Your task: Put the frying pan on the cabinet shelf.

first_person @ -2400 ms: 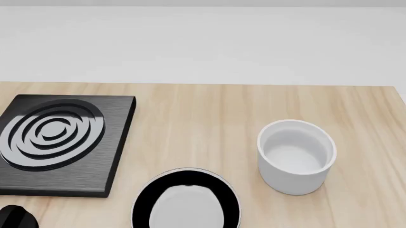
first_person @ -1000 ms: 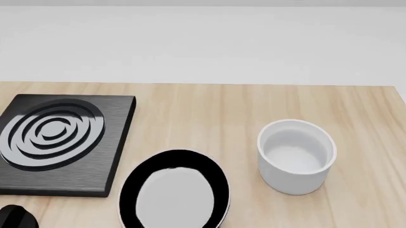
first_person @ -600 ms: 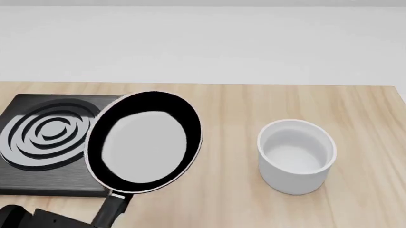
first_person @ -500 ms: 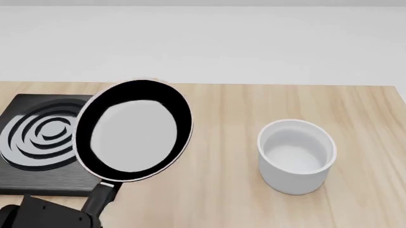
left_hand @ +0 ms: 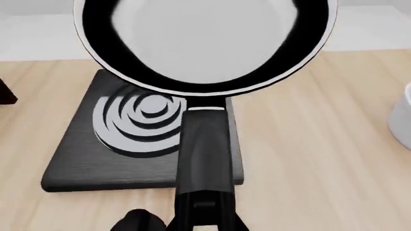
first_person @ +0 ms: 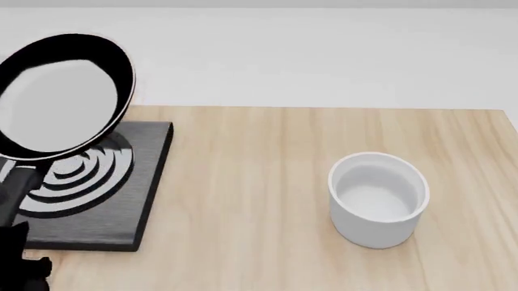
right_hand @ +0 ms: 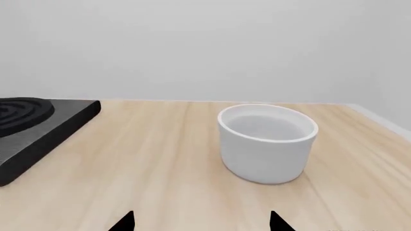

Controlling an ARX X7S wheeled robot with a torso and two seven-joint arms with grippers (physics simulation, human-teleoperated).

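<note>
The frying pan (first_person: 60, 97) is a round black pan with a pale glossy inside and a thin light rim. It is lifted in the air above the square black slab (first_person: 89, 200), at the head view's left. My left gripper (left_hand: 204, 219) is shut on its long black handle (left_hand: 204, 159); the pan's bowl (left_hand: 205, 38) fills the far part of the left wrist view. In the head view only a dark bit of the left arm (first_person: 14, 254) shows. My right gripper (right_hand: 199, 222) is open and empty, low over the table, with only its two fingertips (right_hand: 123, 222) showing. The cabinet shelf is out of view.
The white cylindrical cup (first_person: 378, 199) stands on the wooden table (first_person: 259, 182) at the right; it also shows in the right wrist view (right_hand: 267, 142), ahead of the right gripper. The slab with concentric rings shows at that view's left (right_hand: 38, 130). A pale wall lies behind the table.
The pan has risen from the table's near edge and moved left and up, now held high over the slab. The cup and slab have not moved.
</note>
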